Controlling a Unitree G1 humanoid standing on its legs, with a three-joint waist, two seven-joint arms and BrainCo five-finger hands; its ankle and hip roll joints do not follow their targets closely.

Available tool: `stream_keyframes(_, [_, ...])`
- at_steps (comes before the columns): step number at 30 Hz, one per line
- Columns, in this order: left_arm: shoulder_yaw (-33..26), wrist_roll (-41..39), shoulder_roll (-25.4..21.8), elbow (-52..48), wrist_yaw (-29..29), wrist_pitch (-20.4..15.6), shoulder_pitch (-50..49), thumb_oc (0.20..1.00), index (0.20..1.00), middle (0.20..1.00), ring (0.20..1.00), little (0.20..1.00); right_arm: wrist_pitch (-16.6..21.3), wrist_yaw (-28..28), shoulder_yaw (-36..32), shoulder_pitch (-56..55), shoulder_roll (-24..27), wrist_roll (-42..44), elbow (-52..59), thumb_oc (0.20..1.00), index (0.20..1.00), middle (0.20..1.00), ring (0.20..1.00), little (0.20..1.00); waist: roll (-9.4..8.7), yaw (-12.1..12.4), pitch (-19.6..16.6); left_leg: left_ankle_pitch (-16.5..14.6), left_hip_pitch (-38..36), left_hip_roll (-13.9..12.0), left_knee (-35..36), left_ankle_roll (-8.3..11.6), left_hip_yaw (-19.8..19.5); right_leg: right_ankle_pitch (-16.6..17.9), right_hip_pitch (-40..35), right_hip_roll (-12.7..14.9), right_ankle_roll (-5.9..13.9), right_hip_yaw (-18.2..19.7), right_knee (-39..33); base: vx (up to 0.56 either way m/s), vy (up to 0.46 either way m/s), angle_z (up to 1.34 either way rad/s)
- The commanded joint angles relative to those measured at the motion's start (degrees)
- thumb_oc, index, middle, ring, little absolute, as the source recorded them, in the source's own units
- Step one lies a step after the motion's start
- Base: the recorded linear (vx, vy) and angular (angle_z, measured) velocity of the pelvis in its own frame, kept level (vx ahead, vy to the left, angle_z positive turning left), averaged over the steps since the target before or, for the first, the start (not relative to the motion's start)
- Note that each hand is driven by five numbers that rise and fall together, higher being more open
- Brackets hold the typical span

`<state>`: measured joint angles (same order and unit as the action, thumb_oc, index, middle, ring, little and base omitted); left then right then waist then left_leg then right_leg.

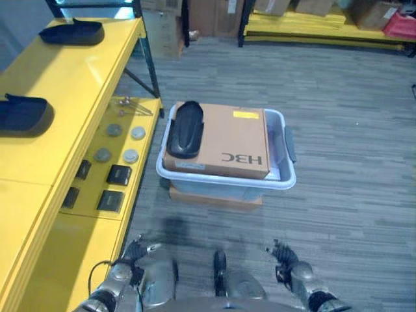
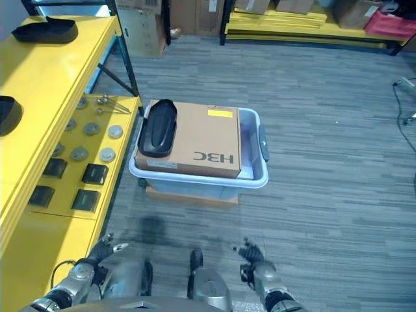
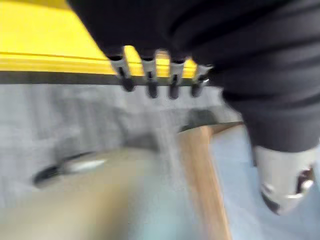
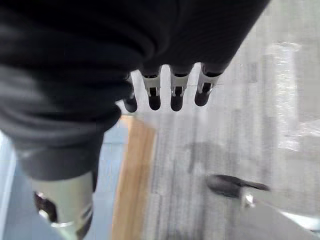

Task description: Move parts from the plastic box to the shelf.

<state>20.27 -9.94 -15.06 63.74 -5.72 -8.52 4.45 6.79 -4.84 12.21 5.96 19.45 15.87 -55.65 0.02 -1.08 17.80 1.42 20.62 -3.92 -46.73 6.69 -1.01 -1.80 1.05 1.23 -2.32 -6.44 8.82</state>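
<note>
A pale plastic box [image 1: 283, 179] sits on the grey floor in front of me, resting on a flat piece of cardboard. Inside it lies a brown carton [image 1: 231, 140], and a long black moulded part [image 1: 186, 128] lies on the carton's left end. The yellow shelf [image 1: 62, 97] runs along my left, with two similar black parts [image 1: 73, 32] [image 1: 23, 115] on its top level. My left hand [image 1: 133, 252] and right hand [image 1: 284, 255] hang low near the bottom of the view, both empty with relaxed fingers [image 3: 150, 75] [image 4: 173, 90], well short of the box.
The shelf's lower level [image 1: 114, 195] holds several round grey discs, small black blocks and some metal bits. More yellow racking [image 1: 312, 26] with cartons stands at the far side of the floor. Open floor lies right of the box.
</note>
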Motion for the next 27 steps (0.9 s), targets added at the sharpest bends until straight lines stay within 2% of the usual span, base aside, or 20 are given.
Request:
stream_keyframes(1, [1.40,1.03,0.31,-5.13,1.16,-1.75,-1.02,1.000,1.000,1.000,1.000,1.000,6.27,-5.07,0.81,-1.28,4.35,-1.15,10.78,1.000,1.000,1.000,1.000,1.000,0.22,-0.58,-1.19,2.69,-8.61,-1.19,26.45,-4.67,6.67,-1.16,-7.05,1.58,3.49,2.84,-6.81,0.28,0.273,-0.47])
stream_keyframes(2, [1.74,1.47,0.60,-5.11,1.13,-2.01,-1.67,1.000,1.000,1.000,1.000,1.000,5.96,-6.36,0.81,-1.08,4.91,-1.92,14.05,1.000,1.000,1.000,1.000,1.000,0.60,-0.43,-1.10,3.76,-9.40,-1.60,32.28,-4.33,7.30,-1.40,-8.00,1.74,3.83,2.71,-7.53,0.27,0.278,-0.83])
stream_keyframes(3, [2.12,1.90,1.17,-4.88,0.94,-2.45,-2.83,1.000,1.000,1.000,1.000,1.000,7.80,-8.06,1.06,-1.00,5.87,-3.75,18.07,1.000,1.000,1.000,1.000,1.000,1.23,-0.09,-0.86,6.89,-9.30,-2.36,37.90,-3.29,6.81,-1.87,-9.52,1.64,3.82,3.02,-8.65,0.26,0.261,-0.78])
stream_keyframes(4, [2.37,1.37,1.38,-4.50,0.76,-2.57,-3.29,1.000,1.000,1.000,1.000,1.000,8.35,-8.63,1.30,-0.77,6.48,-4.32,19.75,1.000,1.000,1.000,1.000,1.000,1.18,0.07,-1.01,5.58,-9.74,-1.88,40.07,-3.51,6.96,-1.85,-9.98,2.05,4.04,2.97,-9.37,0.25,0.262,-0.63])
stream_keyframes(7, [2.10,2.14,1.11,-4.38,2.12,-1.29,-4.88,1.000,1.000,1.000,1.000,1.000,9.64,-10.67,0.73,-0.13,8.97,-7.23,27.28,1.000,1.000,1.000,1.000,1.000,0.80,0.80,-1.94,5.42,-10.76,-1.70,44.89,-3.09,8.64,-1.38,-11.42,3.75,5.58,1.08,-12.30,0.17,0.208,-0.27])
stream_keyframes(11, [1.91,1.88,0.63,-4.20,2.81,-1.20,-6.13,1.000,1.000,1.000,1.000,1.000,8.07,-10.86,-0.26,0.96,10.69,-5.57,33.34,1.000,1.000,1.000,1.000,1.000,0.26,1.98,-2.46,4.79,-11.81,-1.12,46.65,-3.53,9.46,-0.67,-11.59,5.06,6.92,-1.22,-13.71,0.10,0.110,-0.24])
stream_keyframes(12, [1.15,-0.89,0.07,-3.92,2.25,-1.54,-6.35,1.000,1.000,1.000,1.000,1.000,6.84,-11.32,0.19,3.34,11.36,-5.18,36.00,1.000,1.000,1.000,1.000,1.000,0.07,3.11,-2.30,4.50,-12.06,-0.75,47.48,-3.92,10.22,-0.22,-10.59,6.06,7.68,-3.41,-13.82,0.01,0.073,-0.08])
stream_keyframes(13, [1.13,-0.91,0.07,-3.90,2.26,-1.55,-6.32,1.000,1.000,1.000,1.000,1.000,6.82,-11.32,0.20,3.38,11.36,-5.18,36.00,1.000,1.000,1.000,1.000,1.000,0.06,3.11,-2.30,4.51,-12.06,-0.74,47.51,-3.93,10.24,-0.21,-10.57,6.07,7.69,-3.39,-13.82,-0.03,0.127,0.06])
stream_keyframes(14, [0.16,-3.83,-0.17,-3.36,2.36,-2.21,-5.54,1.000,1.000,1.000,1.000,1.000,4.98,-12.84,0.84,6.90,11.80,-5.00,37.19,1.000,1.000,1.000,1.000,1.000,0.01,4.17,-1.56,4.36,-11.49,-0.17,47.95,-4.22,10.29,-0.01,-9.36,6.72,8.05,-4.78,-13.82,-0.05,0.074,0.13])
stream_keyframes(21, [0.21,-5.74,-1.32,-2.69,3.50,-2.86,0.58,1.000,1.000,1.000,1.000,1.000,-2.21,-19.22,2.80,24.08,13.50,-1.20,30.85,1.000,1.000,1.000,1.000,1.000,0.22,8.57,1.38,4.83,-7.78,2.00,48.93,-4.72,7.49,0.56,-6.18,7.47,8.79,-6.26,-13.82,-0.07,0.012,0.44])
stream_keyframes(24, [1.20,-5.19,-1.40,-2.78,4.01,-3.24,1.89,1.000,1.000,1.000,1.000,1.000,-2.70,-21.10,2.72,28.77,14.32,0.51,26.65,1.000,1.000,1.000,1.000,1.000,0.52,9.93,2.28,5.16,-6.74,2.39,49.09,-4.78,6.69,0.77,-5.66,7.82,9.07,-7.06,-13.82,-0.03,-0.017,0.67])
stream_keyframes(25, [2.55,-4.67,-1.53,-3.44,4.31,-2.95,2.81,1.000,1.000,1.000,1.000,1.000,-3.29,-22.49,2.38,33.54,15.62,1.17,21.95,1.000,1.000,1.000,1.000,1.000,0.99,11.36,3.20,5.34,-5.53,2.89,48.79,-4.86,5.77,1.02,-5.07,8.23,9.32,-7.92,-13.82,-0.02,-0.014,0.41])
stream_keyframes(27, [2.96,-4.76,-1.49,-3.49,4.42,-2.84,3.03,1.000,1.000,1.000,1.000,1.000,-3.39,-23.00,2.49,35.16,15.97,1.76,20.62,1.000,1.000,1.000,1.000,1.000,1.17,11.69,3.51,5.34,-5.08,3.03,48.53,-4.83,5.43,1.07,-4.88,8.36,9.33,-8.18,-13.82,-0.01,-0.005,0.04])
